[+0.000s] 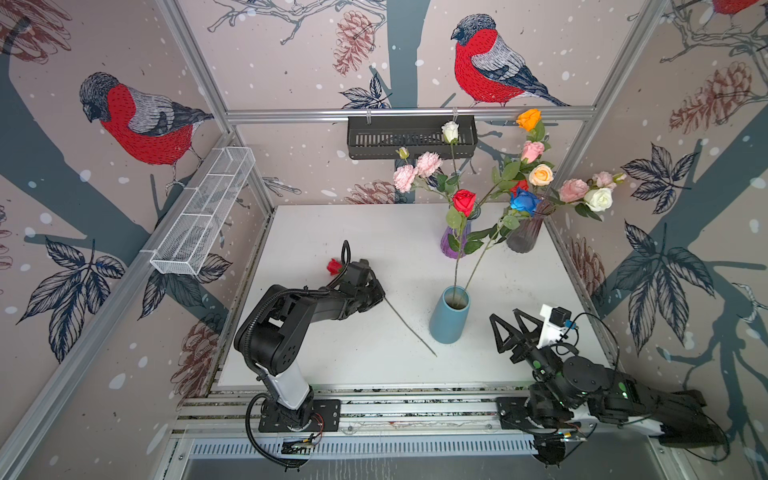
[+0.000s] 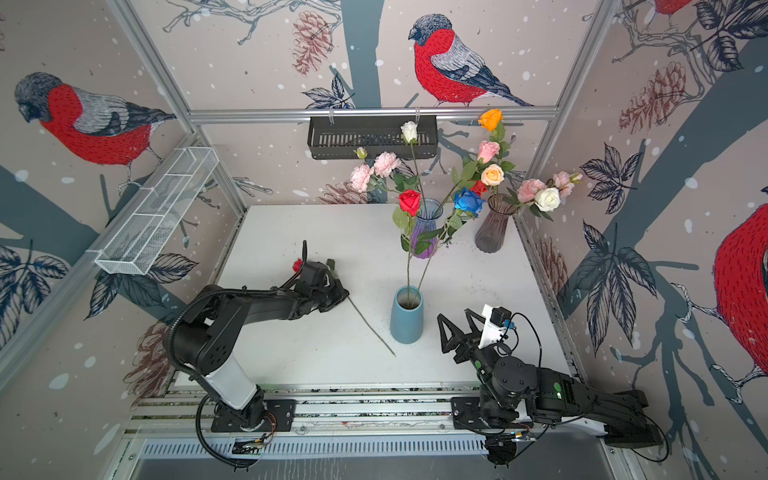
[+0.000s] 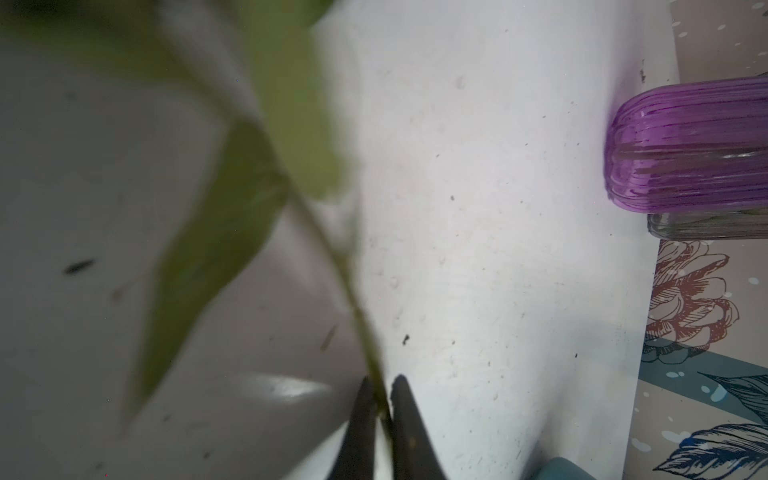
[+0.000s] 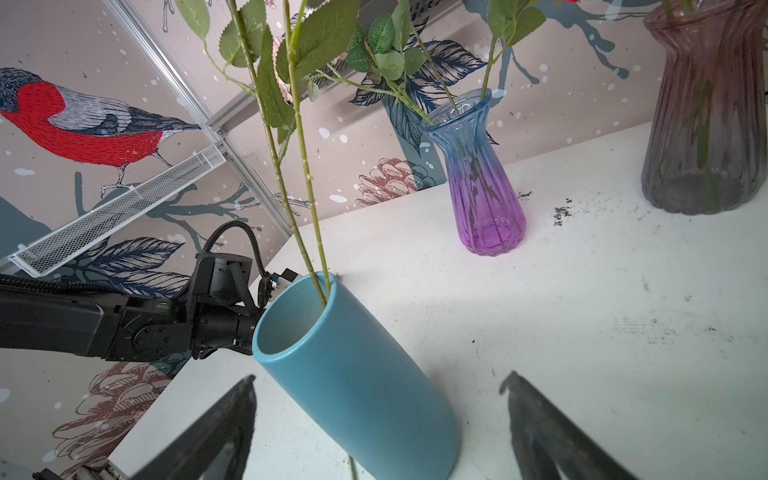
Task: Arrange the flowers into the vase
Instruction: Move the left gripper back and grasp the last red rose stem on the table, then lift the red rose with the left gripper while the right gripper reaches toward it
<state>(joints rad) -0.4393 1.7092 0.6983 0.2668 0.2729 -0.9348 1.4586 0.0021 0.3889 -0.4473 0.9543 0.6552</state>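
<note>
A light-blue vase (image 1: 449, 316) (image 2: 407, 316) (image 4: 353, 395) stands mid-table and holds two flowers, a red rose (image 1: 464, 200) and a blue rose (image 1: 524, 200). Another red rose (image 1: 333, 266) lies on the table to its left, its bare stem (image 1: 409, 328) running toward the vase foot. My left gripper (image 1: 376, 296) (image 3: 382, 384) is shut on that stem (image 3: 332, 257), just below a blurred leaf (image 3: 208, 266). My right gripper (image 1: 505, 316) (image 4: 380, 378) stands open right of the vase, not touching it.
A purple glass vase (image 1: 455, 243) (image 4: 486, 199) and a grey glass vase (image 1: 524, 235) (image 4: 706, 124) with several flowers stand at the back right. A black basket (image 1: 411, 137) hangs on the back rail, a white mesh basket (image 1: 203, 212) on the left rail.
</note>
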